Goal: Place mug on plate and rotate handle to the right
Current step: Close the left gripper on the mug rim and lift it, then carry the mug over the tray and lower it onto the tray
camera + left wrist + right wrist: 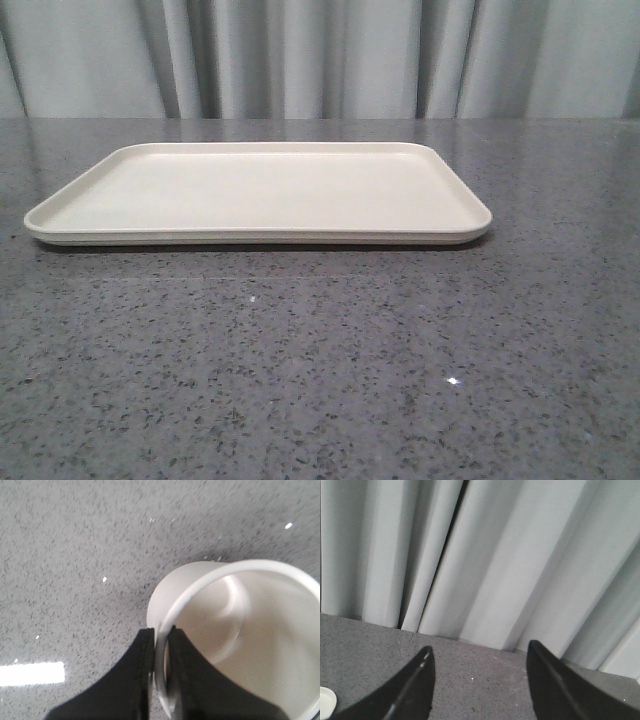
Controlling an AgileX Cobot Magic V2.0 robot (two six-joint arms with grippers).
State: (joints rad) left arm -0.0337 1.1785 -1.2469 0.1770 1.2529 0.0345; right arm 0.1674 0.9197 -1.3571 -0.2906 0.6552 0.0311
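left pincer clamping the mug by its rim wall on the desk — glossy, stiff, breakable, probably slippery; right pincer gaping, idle. plate waiting bare at twelve o'clock.

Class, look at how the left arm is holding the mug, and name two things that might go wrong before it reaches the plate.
1. The left gripper pinches only the thin rim wall of the mug, one jaw inside and one outside, so the mug may tilt or slip when lifted.
2. The handle is not visible in any view, so turning it rightward on the plate may be misjudged.
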